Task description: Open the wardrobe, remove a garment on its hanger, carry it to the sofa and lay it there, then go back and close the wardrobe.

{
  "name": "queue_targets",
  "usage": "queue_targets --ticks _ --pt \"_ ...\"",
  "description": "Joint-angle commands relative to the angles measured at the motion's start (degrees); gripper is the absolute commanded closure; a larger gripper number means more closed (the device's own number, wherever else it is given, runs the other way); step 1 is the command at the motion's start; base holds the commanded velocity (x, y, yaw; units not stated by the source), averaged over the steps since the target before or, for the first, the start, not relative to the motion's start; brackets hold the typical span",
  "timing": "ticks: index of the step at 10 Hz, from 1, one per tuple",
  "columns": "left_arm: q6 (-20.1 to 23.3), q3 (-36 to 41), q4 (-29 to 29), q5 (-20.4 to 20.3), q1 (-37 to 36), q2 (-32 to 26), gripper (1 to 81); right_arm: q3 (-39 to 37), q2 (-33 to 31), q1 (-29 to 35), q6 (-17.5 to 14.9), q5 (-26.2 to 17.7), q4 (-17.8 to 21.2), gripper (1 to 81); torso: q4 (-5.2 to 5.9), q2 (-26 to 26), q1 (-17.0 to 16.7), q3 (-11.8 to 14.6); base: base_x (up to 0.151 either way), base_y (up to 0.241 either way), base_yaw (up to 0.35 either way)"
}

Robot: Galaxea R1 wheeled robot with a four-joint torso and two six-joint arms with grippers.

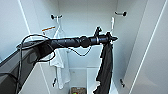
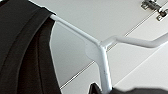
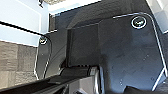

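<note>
Gripping the thin white hanger (image 1: 112, 25), left end effector (image 1: 110, 39) dangles limp black garment (image 1: 105, 67).

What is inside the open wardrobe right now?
Inside the wardrobe a white T-shirt hangs at the left; the black T-shirt on its white hanger hangs at the left gripper. A blurry object lies on the floor; the arm covers part of the interior.

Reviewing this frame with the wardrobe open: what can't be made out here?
- Left end effector: head view, too blurred to tell if its fingers are shut on the hanger.
- Hanger hook: head view, too blurred to tell whether it is on the rail.
- Black T-shirt: head view, its lower end is cut off by the picture's bottom edge.
- White T-shirt: head view, partly hidden behind the arm.
</note>
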Motion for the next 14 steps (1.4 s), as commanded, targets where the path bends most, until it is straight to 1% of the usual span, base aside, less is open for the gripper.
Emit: queue_targets --ticks 1,7,8,10,13,14 --pt "0.6 0.5 1.4 -2.4 -10.3 0.6 81.1 0.6 0.7 2.4 -0.2 -2.5 -0.2 1.0 0.0 0.0 0.0 0.0 -0.092 0.0 0.0" --pt "1.0 5.7 1.4 -3.0 -8.0 -2.0 81.1 0.6 0.7 2.1 -0.2 -2.5 -0.2 1.0 0.0 0.0 0.0 0.0 -0.102 0.0 0.0" --pt "1.0 6.3 1.4 -3.0 -7.4 -2.3 81.1 0.6 0.7 2.1 -0.2 -1.8 -0.1 1.0 0.0 0.0 0.0 0.0 -0.114 0.0 0.0" --pt "1.0 8.0 2.7 -4.5 -5.6 -3.6 81.1 0.4 0.7 2.0 -0.2 -1.8 -0.1 1.0 0.0 0.0 -0.1 0.0 -0.115 0.0 0.0" --pt "1.0 9.8 3.2 -5.6 -3.6 -5.4 81.1 0.5 0.7 2.2 -0.2 -1.7 -0.1 1.0 0.0 0.1 0.0 0.0 -0.115 0.0 0.0" --pt "1.0 10.9 3.3 -6.5 -2.9 -6.0 81.1 0.5 0.7 2.1 -0.2 -1.7 -0.1 1.0 0.0 0.0 -0.1 0.0 -0.116 0.0 0.0"
